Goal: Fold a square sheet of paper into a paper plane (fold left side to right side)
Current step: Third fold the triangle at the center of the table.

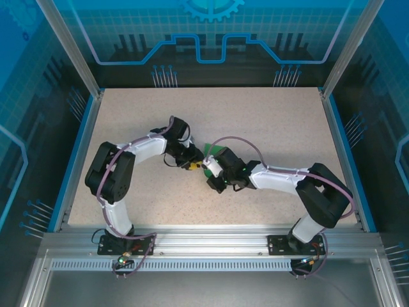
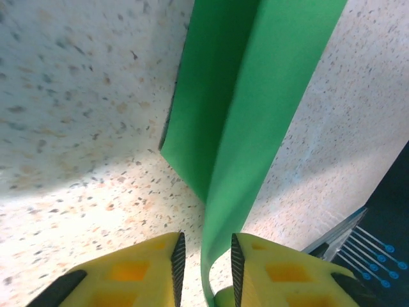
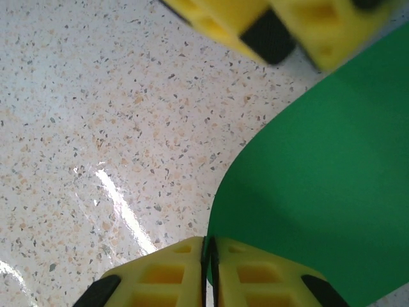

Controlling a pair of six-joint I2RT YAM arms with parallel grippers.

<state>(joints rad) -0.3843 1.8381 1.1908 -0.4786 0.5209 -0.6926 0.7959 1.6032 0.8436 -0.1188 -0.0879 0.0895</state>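
Speckled worktop (image 1: 268, 121) carries the square sheet of paper (image 2: 243, 115), curled up. Left pincer (image 2: 204, 262) stands apart around its edge; right pincer (image 3: 209, 262) clamps it. Align edges before creasing.

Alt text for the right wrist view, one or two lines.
The yellow-fingered right pincer is shut on the edge of a thin bright green paper sheet, which curves away to the right over a speckled beige tabletop. The left pincer sits at the top edge.
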